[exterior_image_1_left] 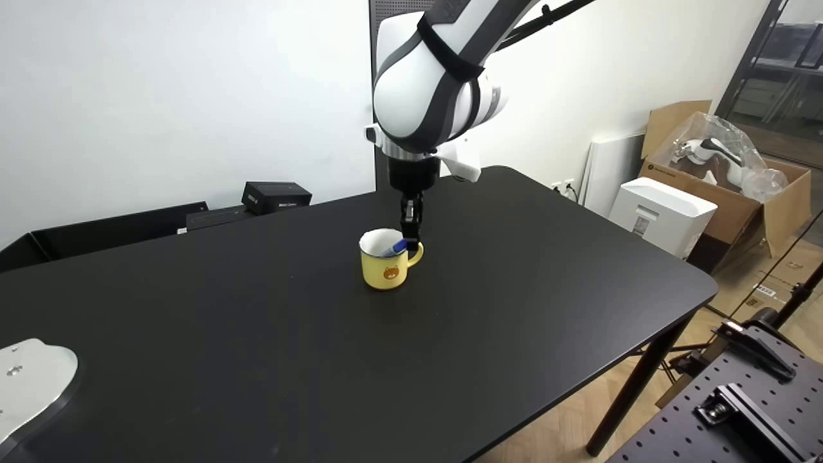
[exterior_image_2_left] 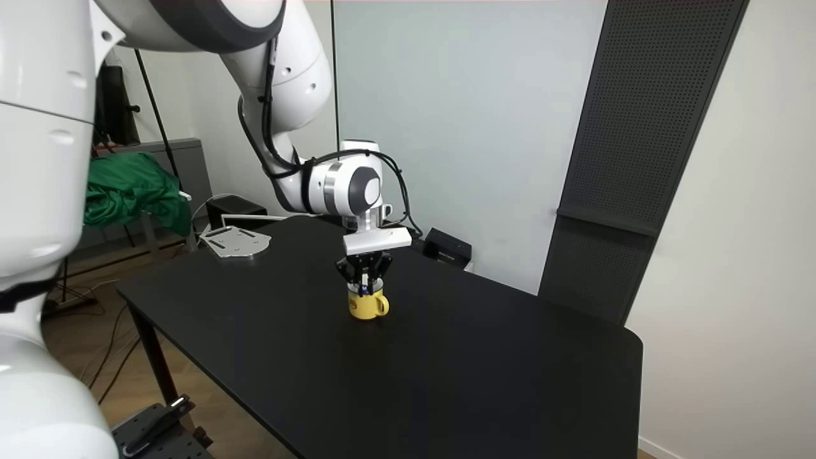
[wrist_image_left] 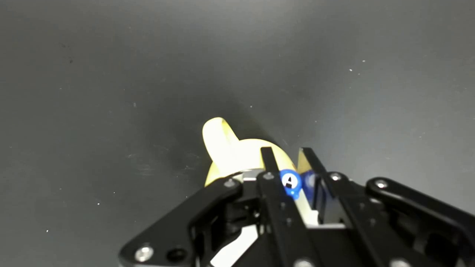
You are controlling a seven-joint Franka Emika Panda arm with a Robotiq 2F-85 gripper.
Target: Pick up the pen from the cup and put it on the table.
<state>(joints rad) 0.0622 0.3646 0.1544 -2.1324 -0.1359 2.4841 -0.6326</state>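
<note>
Arm bent low toward the cup — tool pointing straight down, pinching the pen.

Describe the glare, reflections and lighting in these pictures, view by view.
Wrist view: pale glare on the table at the picture's top, mug handle looking bleached, blue pen seemingly mirrored in one finger; an exterior view: brightly lit white wall.

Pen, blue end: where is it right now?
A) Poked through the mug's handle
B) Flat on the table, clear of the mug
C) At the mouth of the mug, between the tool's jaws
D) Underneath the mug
C: in the wrist view the blue end of the pen shows between the jaws of the tool, and in an exterior view it slants up inside the mug.
</note>
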